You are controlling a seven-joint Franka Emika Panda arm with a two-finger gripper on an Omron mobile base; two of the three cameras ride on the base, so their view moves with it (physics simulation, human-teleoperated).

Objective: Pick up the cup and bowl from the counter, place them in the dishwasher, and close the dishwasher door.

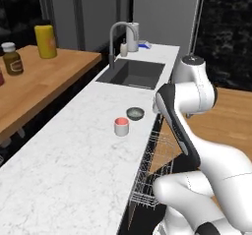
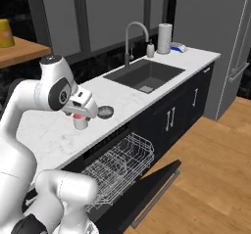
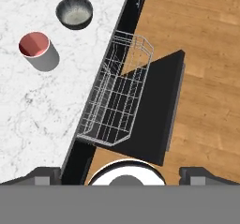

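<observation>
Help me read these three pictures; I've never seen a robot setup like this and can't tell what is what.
It is a computer-rendered kitchen. The white jointed machine is a robot arm on a base that can drive. Two pictures come from cameras on that base, behind the arm to its left and right. The third looks down from a camera on its hand; the dark stubs at the bottom are the fingertips of its pincer, which holds nothing. On the white counter stand a small cup with a red inside and a grey bowl, close together but apart. Below, the dishwasher door hangs open with a wire rack pulled out.
</observation>
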